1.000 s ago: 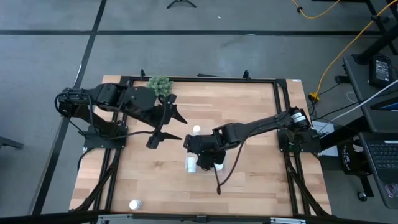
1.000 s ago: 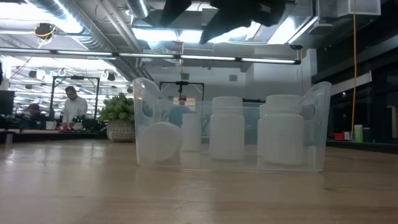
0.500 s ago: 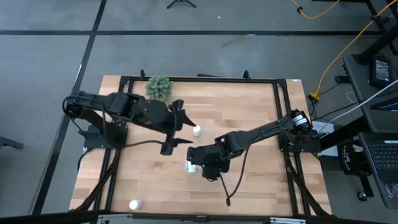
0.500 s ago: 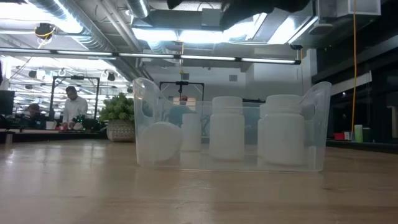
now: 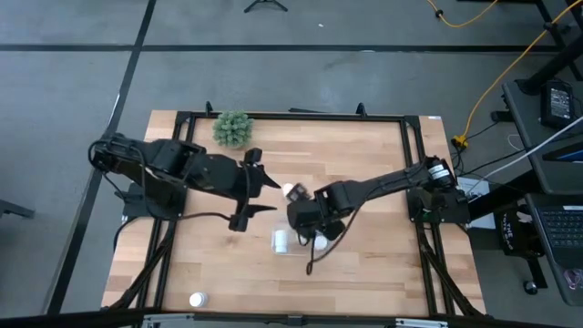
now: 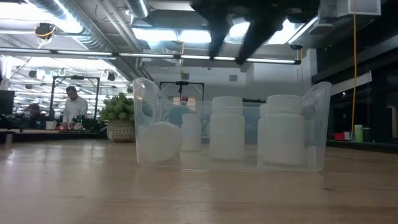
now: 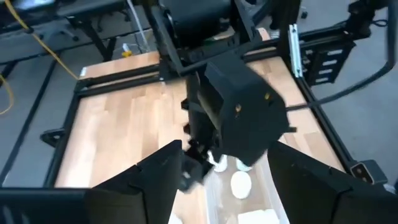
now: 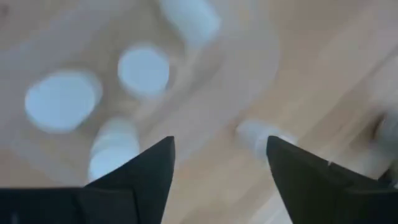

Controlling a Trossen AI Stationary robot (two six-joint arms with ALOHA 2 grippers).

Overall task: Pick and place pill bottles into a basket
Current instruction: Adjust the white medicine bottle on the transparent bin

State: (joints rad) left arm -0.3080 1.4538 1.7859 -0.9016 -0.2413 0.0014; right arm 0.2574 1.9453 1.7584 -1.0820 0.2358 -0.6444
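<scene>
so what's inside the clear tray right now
Pill bottles: in the low view, three stand upright and one lies on its side at the left end of the clear tray. From above, the right gripper covers part of the tray, hiding whether more sit beneath.

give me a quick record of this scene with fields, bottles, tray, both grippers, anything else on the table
tray: clear tray near table middle, holding several bottles
bottles in tray: two upright, one on its side, others partly hidden
loose bottles: one just beyond the tray, one at the table's near edge
left gripper: open, empty, left of the loose bottle
right gripper: open, empty, over the tray's edge
other: plant at the far edge
</scene>
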